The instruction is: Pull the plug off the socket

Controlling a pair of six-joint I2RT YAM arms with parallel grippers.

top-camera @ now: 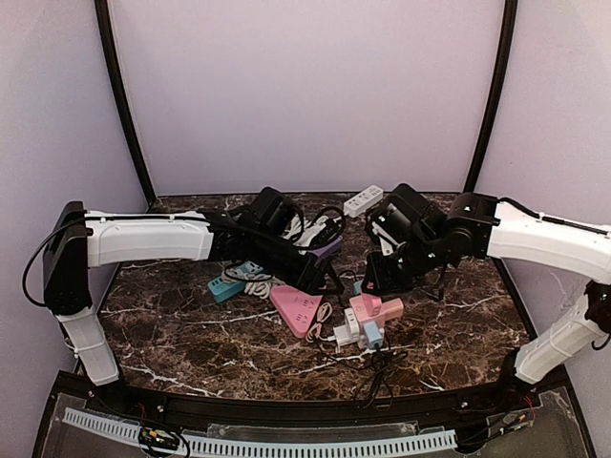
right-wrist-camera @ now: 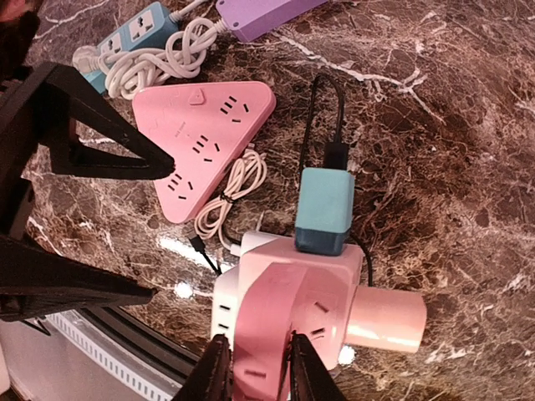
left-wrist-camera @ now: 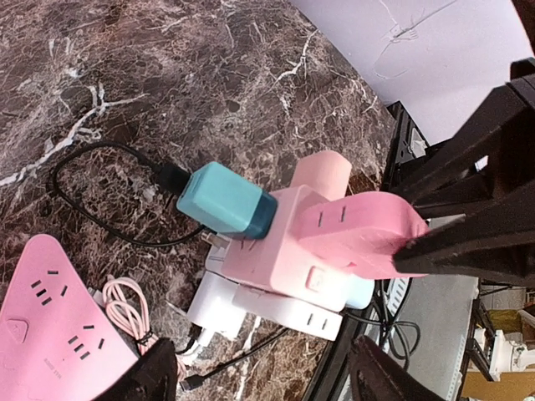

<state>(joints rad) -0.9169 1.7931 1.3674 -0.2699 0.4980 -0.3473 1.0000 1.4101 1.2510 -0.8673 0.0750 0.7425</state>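
My right claw (right-wrist-camera: 255, 359) opening on the pink cube socket (right-wrist-camera: 301, 292), teal plug (left-wrist-camera: 226, 200) prongs partly showing, my left claw (left-wrist-camera: 263, 359) released beside it, open marble table (right-wrist-camera: 435, 100) beyond the plug

No text, brand or number can be read. The pink triangular strip (right-wrist-camera: 205, 134), upper left in the right wrist view, carries small print, too blurred to read.

I see soft, even light with weak shadows; small white glare spots lie on the polished surface (right-wrist-camera: 435, 100); wrist pictures are sharp.
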